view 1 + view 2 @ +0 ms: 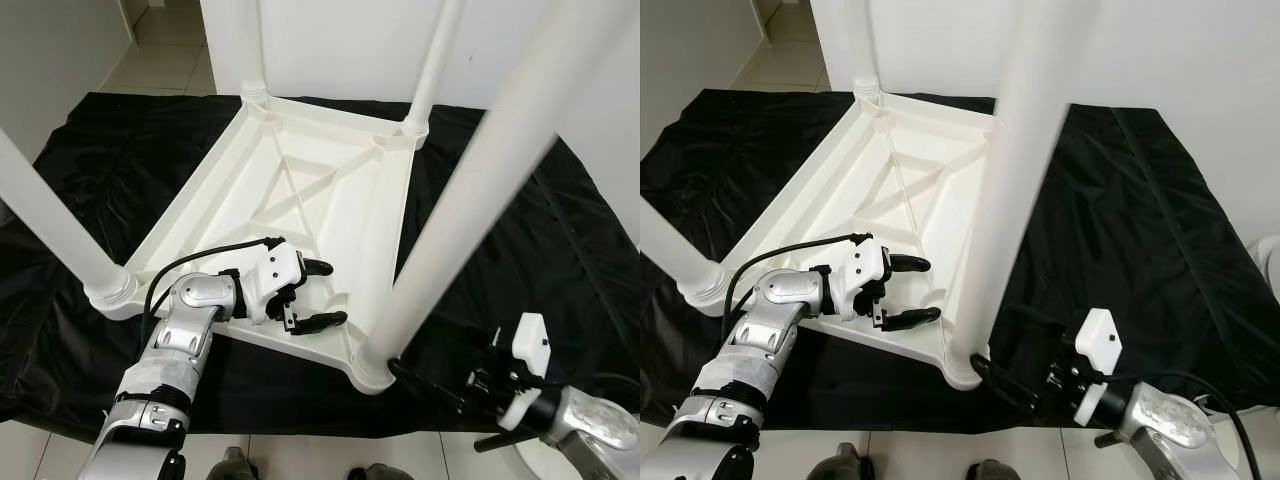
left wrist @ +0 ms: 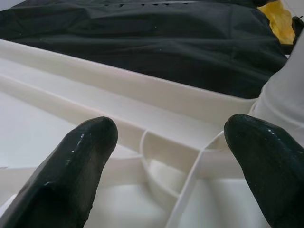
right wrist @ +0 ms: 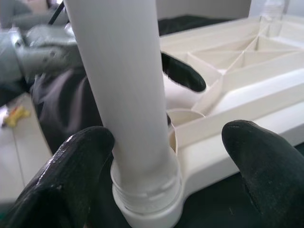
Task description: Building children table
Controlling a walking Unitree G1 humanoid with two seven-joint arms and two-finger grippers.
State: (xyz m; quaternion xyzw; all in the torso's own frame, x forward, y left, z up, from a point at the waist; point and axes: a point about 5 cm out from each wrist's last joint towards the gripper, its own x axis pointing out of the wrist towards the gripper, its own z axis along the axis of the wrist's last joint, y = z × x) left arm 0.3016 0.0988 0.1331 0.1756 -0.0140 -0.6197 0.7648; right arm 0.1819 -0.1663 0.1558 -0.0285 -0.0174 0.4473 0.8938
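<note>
A: Why does the table top point(image 1: 300, 200) lie upside down on the black sheet point(image 1: 520, 250)?

B: So the 4 legs screw in from above. The left gripper point(image 1: 318, 293), fingers spread and empty, hovers over its underside; the right gripper point(image 3: 166, 156) stands open around the near leg point(image 3: 128, 95), probably to turn it.

No legible text, label, brand, number or sign is visible in any view. The upturned white table point(image 1: 300, 200), its legs point(image 1: 470, 200) and the black sheet point(image 1: 520, 260) beneath carry no readable markings; the yellow object point(image 2: 280, 19) is too blurred to read.
</note>
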